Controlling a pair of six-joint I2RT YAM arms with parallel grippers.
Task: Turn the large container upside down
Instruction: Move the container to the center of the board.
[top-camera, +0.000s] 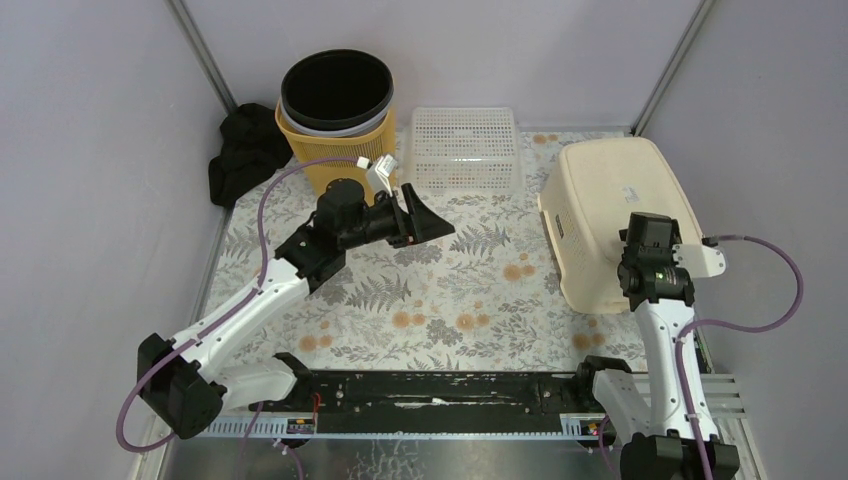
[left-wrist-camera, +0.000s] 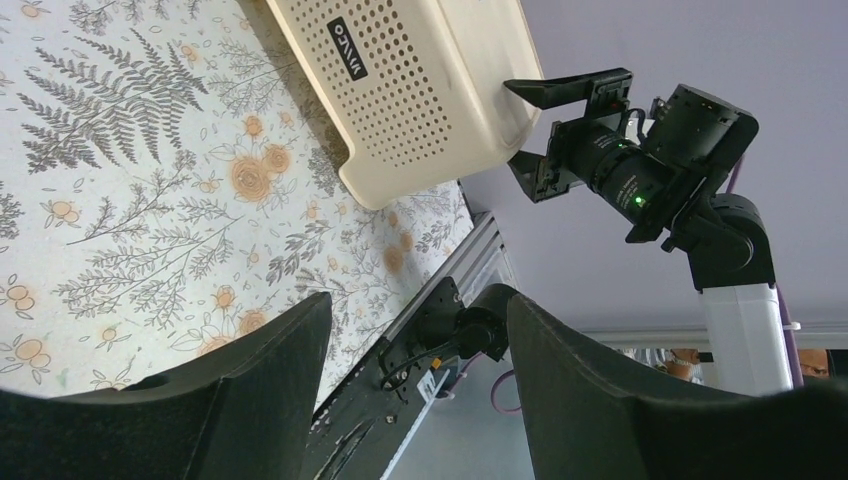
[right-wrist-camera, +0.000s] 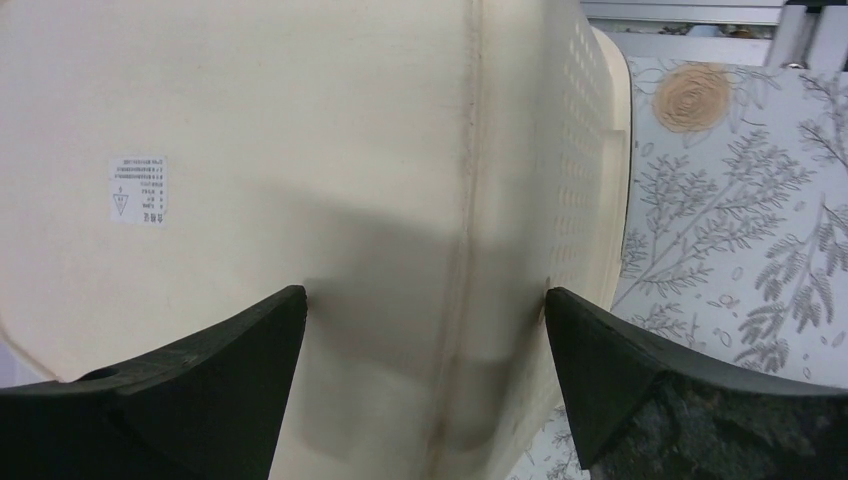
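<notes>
The large container, a cream plastic tub with perforated sides, lies upside down on the right of the flowered table, base up. It also shows in the left wrist view and fills the right wrist view. My right gripper has its fingers wide apart, tips at the container's upturned base by its near edge; I cannot tell if they touch. My left gripper hovers open over the table's middle, pointing right, with nothing between its fingers.
At the back left stands a yellow basket with a black bin nested in it. A black cloth lies beside it. A white mesh basket sits at the back centre. A black rail runs along the near edge.
</notes>
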